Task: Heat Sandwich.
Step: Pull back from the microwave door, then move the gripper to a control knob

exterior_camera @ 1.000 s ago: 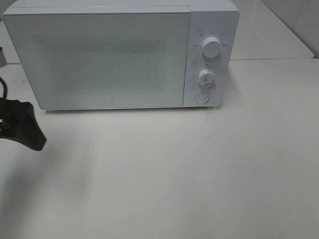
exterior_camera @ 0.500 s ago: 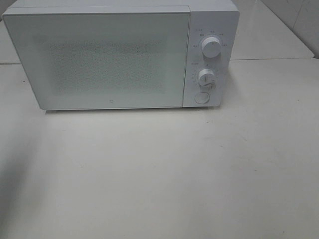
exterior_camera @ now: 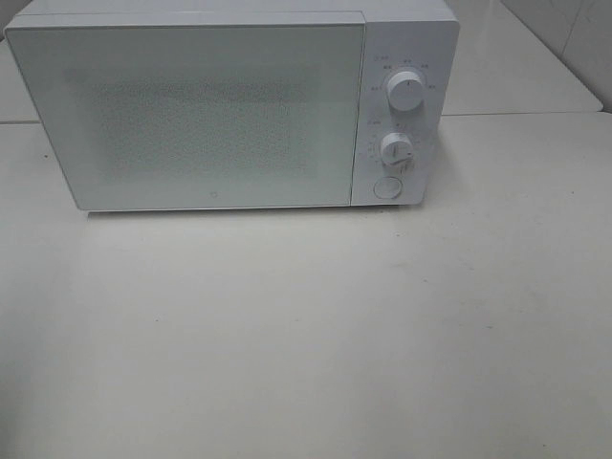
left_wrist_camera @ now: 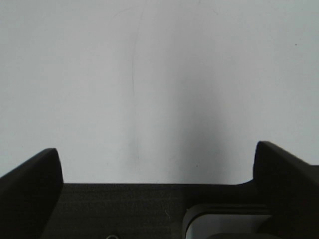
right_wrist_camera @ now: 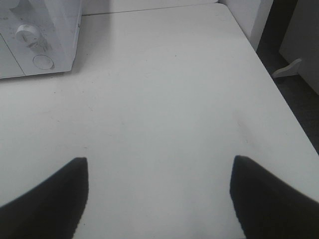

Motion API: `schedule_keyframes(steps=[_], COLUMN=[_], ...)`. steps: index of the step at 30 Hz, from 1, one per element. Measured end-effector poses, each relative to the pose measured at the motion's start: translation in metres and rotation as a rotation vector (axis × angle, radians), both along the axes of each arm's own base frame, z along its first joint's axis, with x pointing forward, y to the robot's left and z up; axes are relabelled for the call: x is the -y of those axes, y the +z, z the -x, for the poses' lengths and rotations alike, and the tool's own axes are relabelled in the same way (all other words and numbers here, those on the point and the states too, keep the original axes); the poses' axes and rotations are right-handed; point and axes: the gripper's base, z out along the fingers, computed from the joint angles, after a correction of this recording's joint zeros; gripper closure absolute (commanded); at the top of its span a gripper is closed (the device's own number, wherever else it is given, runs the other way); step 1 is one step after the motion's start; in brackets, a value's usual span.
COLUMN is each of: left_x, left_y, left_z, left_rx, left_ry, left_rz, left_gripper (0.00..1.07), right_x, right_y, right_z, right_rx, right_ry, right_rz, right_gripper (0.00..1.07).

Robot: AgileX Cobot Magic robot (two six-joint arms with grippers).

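The sandwich is out of view in every frame. A white microwave [exterior_camera: 210, 115] stands at the back of the table with its door shut; its two knobs [exterior_camera: 405, 93] and round button [exterior_camera: 386, 187] are on the right side. Neither arm shows in the exterior high view. In the left wrist view my left gripper [left_wrist_camera: 157, 152] is open over bare white table, nothing between its fingers. My right gripper [right_wrist_camera: 159, 163] is open too, above the table to the right of the microwave [right_wrist_camera: 45, 35], and holds nothing.
The white table [exterior_camera: 306, 344] spreads in front of the microwave. In the right wrist view the table's right edge [right_wrist_camera: 279, 99] drops to a dark floor, where a small white piece [right_wrist_camera: 286, 68] lies.
My left gripper, seen at the left edge of the exterior high view a second ago, has drawn out of that view. The microwave has not moved.
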Motion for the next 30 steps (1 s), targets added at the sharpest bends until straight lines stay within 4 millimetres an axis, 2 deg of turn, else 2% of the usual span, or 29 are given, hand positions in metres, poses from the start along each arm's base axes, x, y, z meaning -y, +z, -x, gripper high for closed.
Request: schedule_keyframes(steps=[2, 6, 8, 11, 19, 24, 30], left_x=[0.000, 0.002, 0.002, 0.003, 0.004, 0.005, 0.005], left_y=[0.000, -0.003, -0.003, -0.002, 0.001, 0.000, -0.003], left_z=[0.007, 0.034, 0.038, 0.057, 0.086, 0.098, 0.095], left_rx=[0.020, 0.125, 0.144, 0.247, 0.430, 0.501, 0.528], left_ry=[0.001, 0.000, 0.000, 0.000, 0.000, 0.001, 0.000], left_rz=[0.001, -0.005, -0.006, -0.011, -0.020, -0.022, -0.020], left_gripper=[0.08, 0.08, 0.08, 0.08, 0.08, 0.08, 0.08], right_x=[0.000, 0.000, 0.000, 0.000, 0.000, 0.000, 0.000], right_y=[0.000, 0.000, 0.000, 0.000, 0.000, 0.000, 0.000], right_z=[0.000, 0.000, 0.000, 0.000, 0.000, 0.000, 0.000], right_rx=[0.000, 0.000, 0.000, 0.000, 0.000, 0.000, 0.000], right_ry=[0.000, 0.000, 0.000, 0.000, 0.000, 0.000, 0.000], right_rz=[0.000, 0.000, 0.000, 0.000, 0.000, 0.000, 0.000], right_gripper=[0.32, 0.32, 0.32, 0.32, 0.32, 0.32, 0.32])
